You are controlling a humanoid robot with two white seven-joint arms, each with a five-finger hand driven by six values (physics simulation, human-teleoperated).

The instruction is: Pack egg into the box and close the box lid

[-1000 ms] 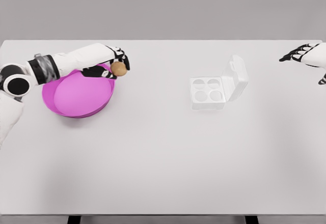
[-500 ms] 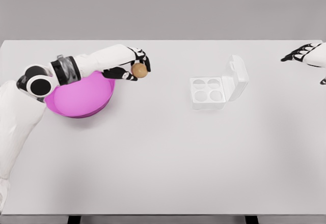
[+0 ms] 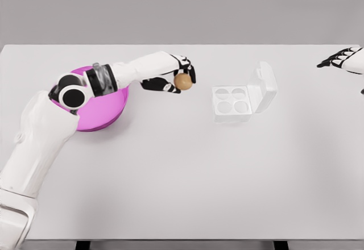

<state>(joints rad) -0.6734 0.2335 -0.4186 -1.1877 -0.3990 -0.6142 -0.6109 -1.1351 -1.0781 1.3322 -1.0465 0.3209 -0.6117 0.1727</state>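
From the head view, the left hand pinches the brown egg between its dark fingertips, above the white counter. The egg hangs between the pink bowl and the box, nearer the box but still apart from it. It looks almost round here, so its long axis cannot be told. The box lies open, four empty cups facing up, its lid standing tilted along the right side. The right hand shows at the far right edge, fingers spread and holding nothing.

Compared with half a second ago, the left arm has stretched further right, carrying the egg clear of the bowl's rim toward the box. The right hand has barely shifted.
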